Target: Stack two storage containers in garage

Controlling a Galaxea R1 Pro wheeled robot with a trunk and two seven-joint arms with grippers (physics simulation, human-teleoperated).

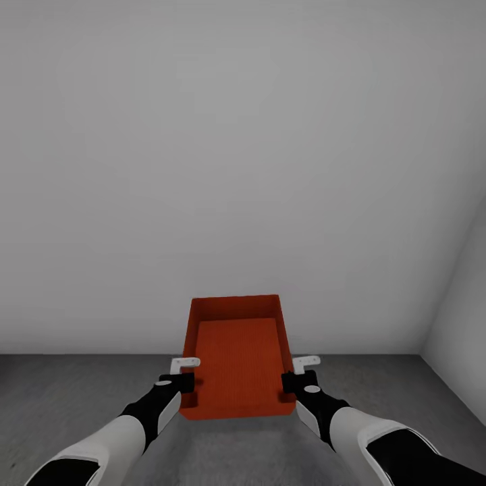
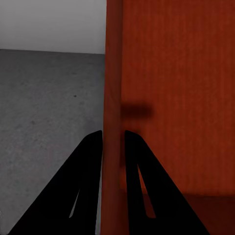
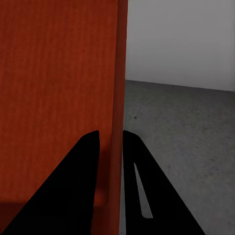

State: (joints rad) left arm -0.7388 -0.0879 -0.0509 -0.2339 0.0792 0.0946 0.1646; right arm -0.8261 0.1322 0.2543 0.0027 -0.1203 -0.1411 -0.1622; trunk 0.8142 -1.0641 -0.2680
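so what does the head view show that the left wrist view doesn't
Head view alone: the whole open storage container carried between both arms, the right gripper clamped on its right wall, and the room corner where two white walls meet.

Left wrist view alone: the close detail of the left gripper, one finger outside the container's wall and one inside it.

Both: the orange-red container, the left gripper on its left wall, grey concrete floor, white wall.

1. A plain white-grey wall fills the space ahead.
2. A second wall meets it at a corner on the right.
3. Both walls are bare and unmarked.
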